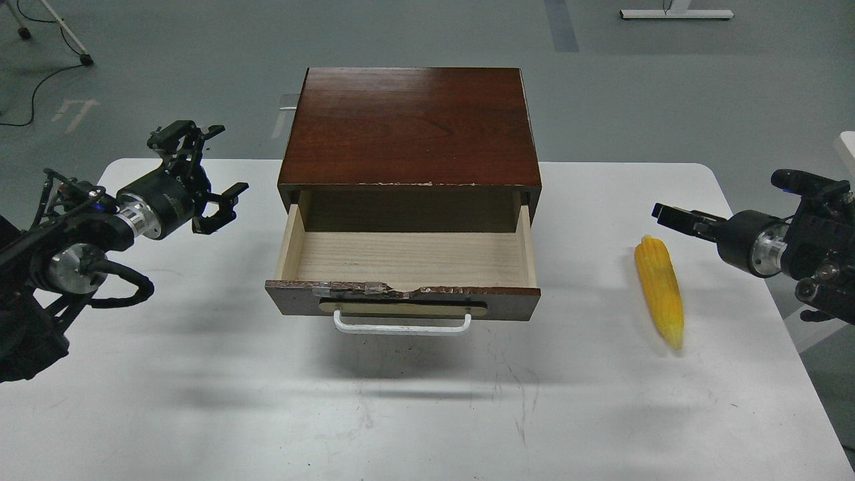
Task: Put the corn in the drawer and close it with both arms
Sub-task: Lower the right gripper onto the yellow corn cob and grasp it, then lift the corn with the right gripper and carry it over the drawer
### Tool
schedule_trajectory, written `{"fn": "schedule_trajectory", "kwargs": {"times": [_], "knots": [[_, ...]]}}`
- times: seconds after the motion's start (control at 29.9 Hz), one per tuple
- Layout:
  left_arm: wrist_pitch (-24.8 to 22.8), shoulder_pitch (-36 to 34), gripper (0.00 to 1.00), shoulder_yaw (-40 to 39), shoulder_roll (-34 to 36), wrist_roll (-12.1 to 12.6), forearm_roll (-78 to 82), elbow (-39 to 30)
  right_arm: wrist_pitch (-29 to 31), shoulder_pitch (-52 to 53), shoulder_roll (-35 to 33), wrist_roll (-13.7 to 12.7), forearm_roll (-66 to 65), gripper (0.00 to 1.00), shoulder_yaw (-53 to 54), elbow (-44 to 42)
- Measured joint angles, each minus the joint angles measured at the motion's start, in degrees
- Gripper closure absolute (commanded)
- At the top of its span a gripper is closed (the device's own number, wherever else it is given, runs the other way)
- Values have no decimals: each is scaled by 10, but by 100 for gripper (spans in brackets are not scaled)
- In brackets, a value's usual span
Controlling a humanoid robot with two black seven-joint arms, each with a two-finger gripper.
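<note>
The corn [660, 290] lies on the white table [200, 401], to the right of the cabinet, with its tip toward me. The drawer [409, 256] of the reddish-brown cabinet [411, 127] is pulled open, and nothing lies on its light wood floor. Its white handle [401, 327] faces me. My left gripper [212, 164] is open and empty, up in the air to the left of the cabinet. My right gripper [669, 215] is low, just to the right of and behind the corn's thick end. It is turned edge-on, so its fingers cannot be told apart.
The table's right edge [795, 347] runs close under my right arm. Grey floor lies beyond the table, with a cable [40, 80] at the far left and a white stand base [674, 13] at the far right.
</note>
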Motion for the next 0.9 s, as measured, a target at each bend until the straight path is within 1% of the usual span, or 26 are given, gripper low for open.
{"fn": "schedule_trajectory", "kwargs": {"times": [0.13, 0.2, 0.3, 0.37, 0.4, 0.43, 0.5, 0.53, 0.57, 0.6, 0.64, 0.7, 0.8, 0.9], "knots": [[0, 9, 2, 0, 2, -12, 0, 0, -2, -11, 5, 0, -4, 6, -13, 1], [-1, 14, 2, 0, 2, -16, 0, 0, -4, -18, 12, 0, -4, 6, -15, 1], [0, 22, 2, 0, 3, -20, 0, -1, -8, -27, 43, 0, -4, 7, -17, -6], [0, 26, 2, -1, 6, -21, -1, 0, -11, -34, 60, 0, -3, 13, -19, -15], [0, 27, 2, -1, 7, -21, -1, 0, -12, -37, 64, 0, -3, 19, -21, -19], [0, 28, 2, -1, 8, -21, -1, 0, -12, -40, 68, 0, -3, 29, -24, -23], [-1, 29, 2, -1, 10, -22, -1, 0, -15, -43, 76, 0, -3, 45, -32, -31], [-1, 31, 2, -1, 12, -22, -1, 0, -16, -45, 82, 1, -3, 65, -37, -33], [-1, 32, 2, -1, 13, -22, -1, 0, -16, -45, 86, 2, -3, 71, -42, -34], [-1, 33, 2, -1, 14, -22, -1, 0, -17, -45, 89, 4, -3, 81, -47, -35], [-1, 35, 2, -1, 14, -22, -1, 0, -18, -45, 90, 5, -3, 93, -53, -36], [-1, 38, 2, -1, 15, -22, -1, 0, -22, -45, 92, 9, -3, 100, -60, -37], [-1, 40, 2, -1, 15, -22, -1, 0, -42, -42, 93, 18, -2, 100, -63, -35], [0, 40, 2, -1, 15, -22, -1, 0, -66, -29, 91, 21, -2, 100, -63, -35]]}}
